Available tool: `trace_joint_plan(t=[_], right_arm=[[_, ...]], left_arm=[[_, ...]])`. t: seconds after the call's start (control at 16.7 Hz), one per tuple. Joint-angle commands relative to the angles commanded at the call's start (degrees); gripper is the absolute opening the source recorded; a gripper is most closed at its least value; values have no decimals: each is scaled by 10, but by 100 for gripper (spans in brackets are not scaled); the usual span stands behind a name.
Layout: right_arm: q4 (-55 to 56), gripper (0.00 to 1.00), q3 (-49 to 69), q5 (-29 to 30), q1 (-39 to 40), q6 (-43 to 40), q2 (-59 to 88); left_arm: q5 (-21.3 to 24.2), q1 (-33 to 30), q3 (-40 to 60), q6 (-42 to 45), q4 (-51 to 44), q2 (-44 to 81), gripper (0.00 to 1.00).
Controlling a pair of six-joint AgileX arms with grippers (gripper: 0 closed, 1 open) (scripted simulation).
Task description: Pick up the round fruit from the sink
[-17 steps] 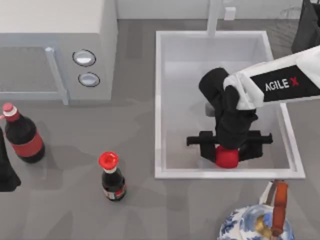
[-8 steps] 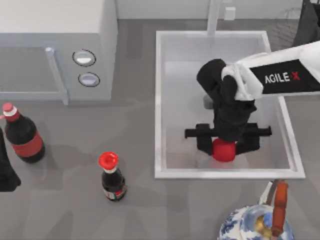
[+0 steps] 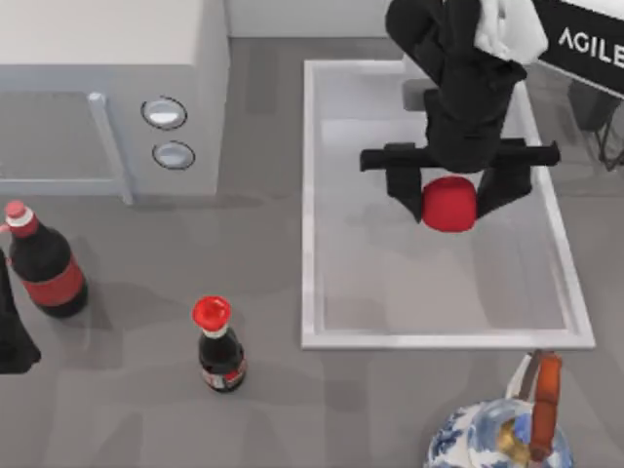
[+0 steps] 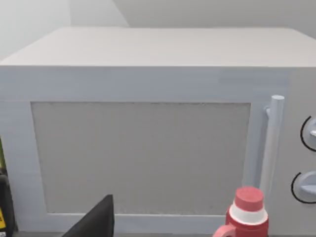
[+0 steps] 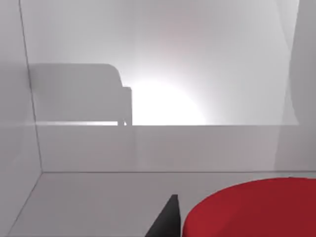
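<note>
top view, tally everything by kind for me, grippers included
bottles: 2, a big one and a small one
round fruit: 1, held over the sink
sink: 1
microwave: 1
teapot: 1
grippers: 2, right gripper, left gripper
total: 8

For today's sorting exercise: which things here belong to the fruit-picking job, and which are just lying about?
Job: round fruit, sink, right gripper shut on the fruit.
Lying about: microwave, big bottle, small bottle, teapot, parked left gripper.
</note>
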Motion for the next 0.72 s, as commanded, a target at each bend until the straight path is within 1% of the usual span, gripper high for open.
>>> trace_joint_plan(t=[0.18, 0.3, 0.72], right_arm=[[-103, 0, 76, 0, -2, -2, -32], [-142, 0, 109, -1, -3, -3, -47], [-155, 0, 120, -1, -2, -4, -54]], left_arm=[[0, 0, 0, 0, 0, 0, 100], [0, 0, 0, 0, 0, 0, 100], [0, 0, 0, 0, 0, 0, 100]])
